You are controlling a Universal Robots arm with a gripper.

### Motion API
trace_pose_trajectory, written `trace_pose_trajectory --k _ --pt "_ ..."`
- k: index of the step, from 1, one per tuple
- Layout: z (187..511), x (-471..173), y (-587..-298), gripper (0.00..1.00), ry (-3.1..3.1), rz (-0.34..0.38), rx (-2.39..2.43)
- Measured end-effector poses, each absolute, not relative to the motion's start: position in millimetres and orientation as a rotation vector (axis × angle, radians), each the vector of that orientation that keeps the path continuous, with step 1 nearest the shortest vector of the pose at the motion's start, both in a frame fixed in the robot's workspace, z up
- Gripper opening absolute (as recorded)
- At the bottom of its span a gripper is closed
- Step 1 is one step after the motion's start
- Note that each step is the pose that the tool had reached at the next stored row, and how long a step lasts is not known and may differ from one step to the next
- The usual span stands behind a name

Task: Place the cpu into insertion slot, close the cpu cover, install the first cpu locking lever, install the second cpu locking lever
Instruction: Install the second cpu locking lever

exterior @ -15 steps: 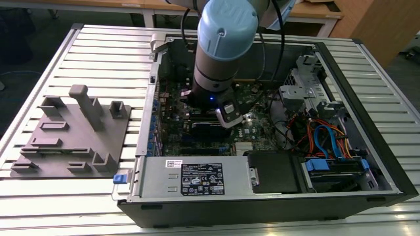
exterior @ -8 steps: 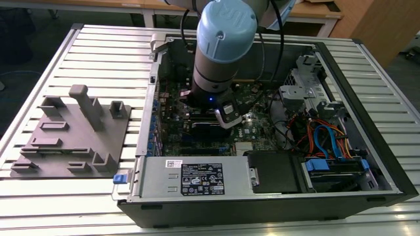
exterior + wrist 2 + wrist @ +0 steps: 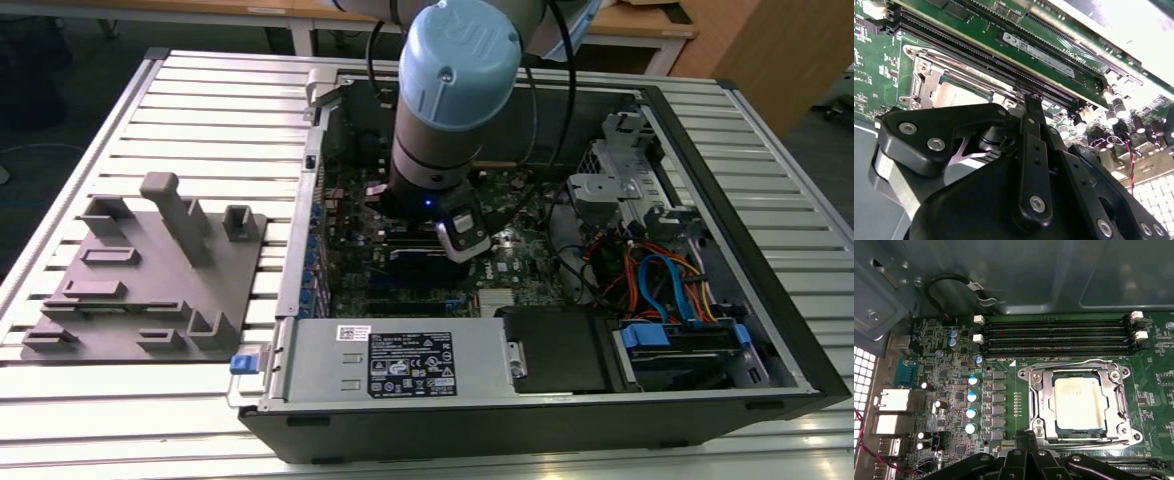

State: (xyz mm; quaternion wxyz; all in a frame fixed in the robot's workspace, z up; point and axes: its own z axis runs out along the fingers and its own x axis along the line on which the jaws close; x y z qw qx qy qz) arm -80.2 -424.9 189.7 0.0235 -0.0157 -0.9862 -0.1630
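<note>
In the first wrist view the cpu (image 3: pixel 1079 400) lies flat in the insertion slot (image 3: pixel 1028 374), its dull silver top showing through the window of the cpu cover (image 3: pixel 1119 401), which lies down over it. One wire locking lever (image 3: pixel 1069 363) runs along the socket's edge by the memory slots. The other wire lever (image 3: pixel 1089 442) runs along the opposite edge. My gripper (image 3: pixel 1027 436) is shut, its tips right at that second edge. In the second wrist view the gripper (image 3: pixel 1031 100) hovers just beside the cpu (image 3: pixel 961 92). My gripper (image 3: pixel 461 240) reaches down inside the open case.
Long black memory slots (image 3: pixel 1054 332) lie beside the socket, and a row of capacitors (image 3: pixel 972 397) stands on its other side. A grey fixture tray (image 3: pixel 140 275) sits at the exterior view's left. The power supply (image 3: pixel 387 365) and cabled drive bay (image 3: pixel 667 290) crowd the case.
</note>
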Motion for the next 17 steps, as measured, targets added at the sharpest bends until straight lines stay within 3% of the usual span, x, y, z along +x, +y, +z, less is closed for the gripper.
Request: trace_pose_trajectory --k 17 --pt "188.0 -83.1 -415.7 0.11 -3.053 -0.505 -0.048"
